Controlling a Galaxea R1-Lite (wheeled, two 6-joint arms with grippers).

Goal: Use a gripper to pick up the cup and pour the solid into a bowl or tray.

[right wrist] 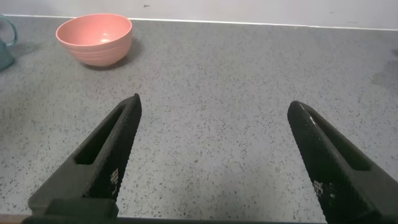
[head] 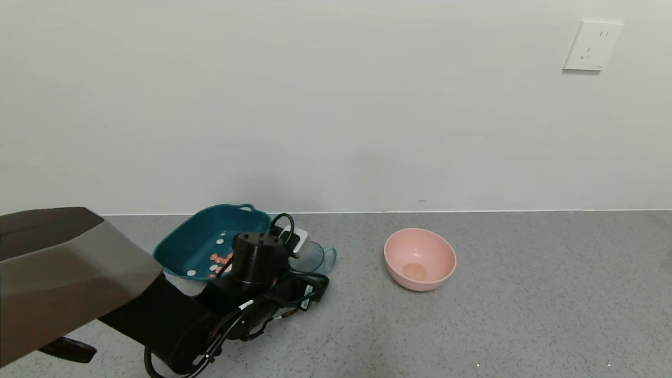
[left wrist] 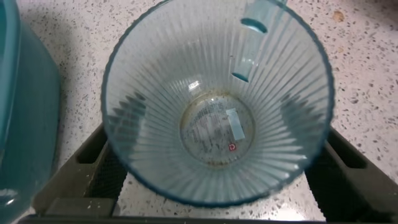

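Observation:
My left gripper (head: 303, 248) is open around the cup (head: 316, 257), a clear blue-green ribbed cup standing upright just right of the teal tub (head: 181, 244). In the left wrist view I look straight down into the cup (left wrist: 217, 74). It is empty, with only a label showing through its bottom, and my left gripper (left wrist: 211, 111) has one finger on each side of it. The solid (head: 218, 260), orange-red and white round pieces, lies on the tub's floor. My right gripper (right wrist: 214, 106) is open and empty over bare counter, out of the head view.
A round pink bowl (head: 420, 258) stands on the grey speckled counter right of the cup; it also shows in the right wrist view (right wrist: 94, 38). The tub's wall (left wrist: 25, 112) is close beside the cup. The white wall runs along the counter's back edge.

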